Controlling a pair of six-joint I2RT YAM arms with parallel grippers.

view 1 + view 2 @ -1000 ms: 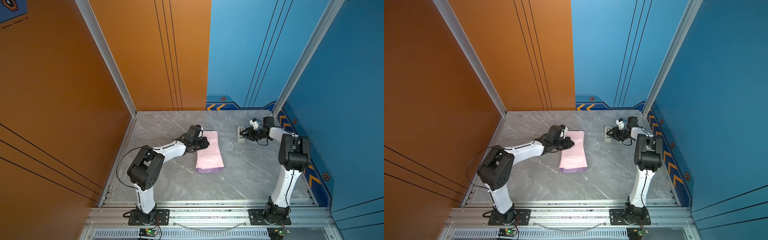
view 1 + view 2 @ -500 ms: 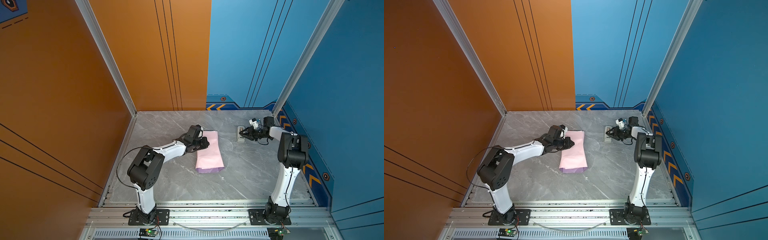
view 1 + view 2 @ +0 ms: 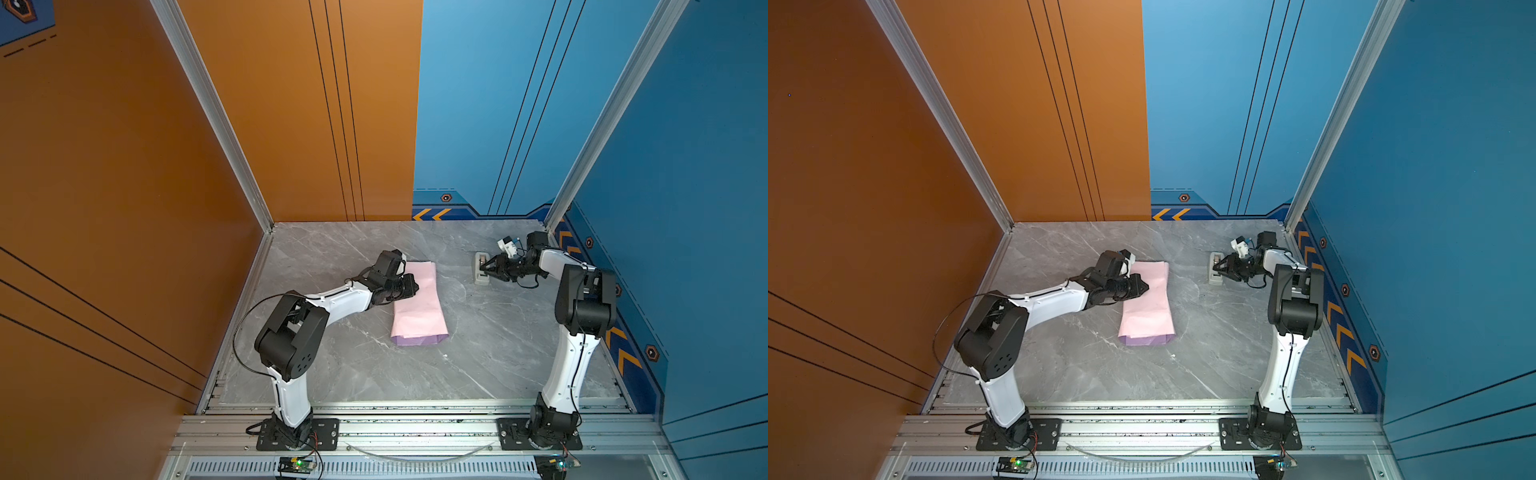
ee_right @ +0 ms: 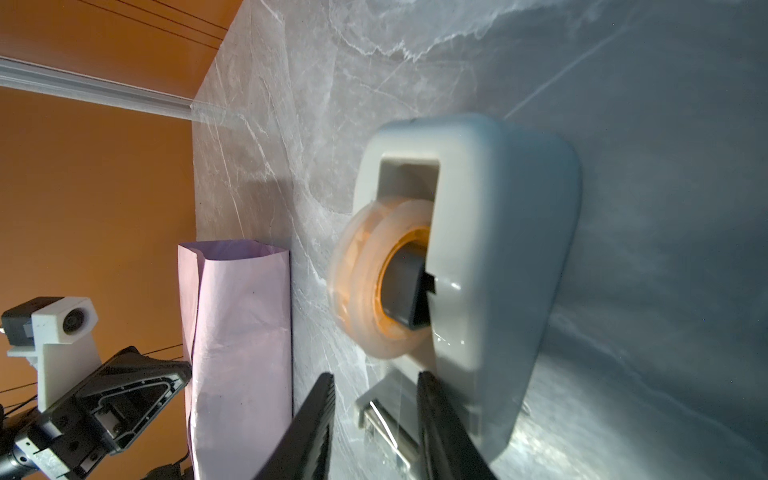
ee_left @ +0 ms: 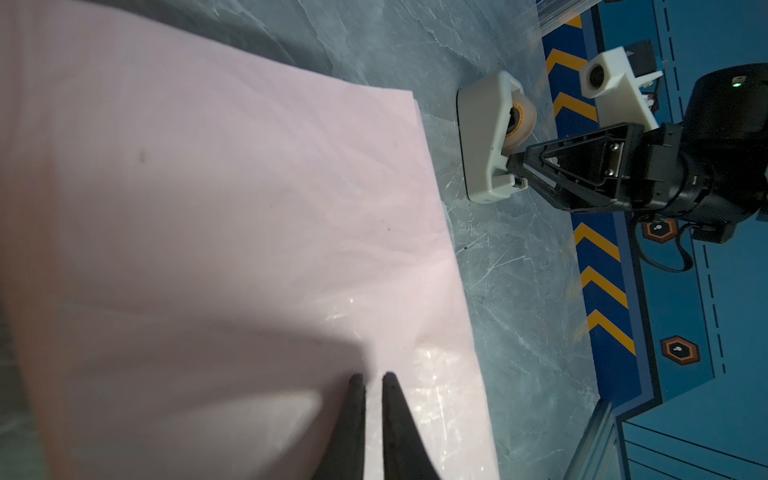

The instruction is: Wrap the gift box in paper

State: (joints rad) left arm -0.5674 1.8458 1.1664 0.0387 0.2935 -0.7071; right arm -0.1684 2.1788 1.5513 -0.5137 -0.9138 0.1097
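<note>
Orange walls (image 3: 124, 208) on the left and back-left and blue walls (image 3: 685, 208) on the back-right and right box in your cell. The grey marble table (image 3: 498, 353) runs up to them, with an aluminium rail (image 3: 415, 428) along the front. Your widest bare room lies in front of the paper and between it and the right arm's base. The paper (image 3: 419, 307) lies near mid-table as a long folded packet. Its pink face is up, lilac shows at the near end, and the long edges run front to back. The left gripper (image 3: 412, 286) reaches in over the packet's left long edge onto its far half. Its fingertips (image 5: 355, 399) hover over the pink face, pinched to a slit. The right gripper (image 3: 486, 271) is well apart from the paper, near the back-right corner. Its jaws stand parted astride the cutter end of the tape dispenser (image 3: 478, 262), below the tape roll (image 4: 374, 291).
</note>
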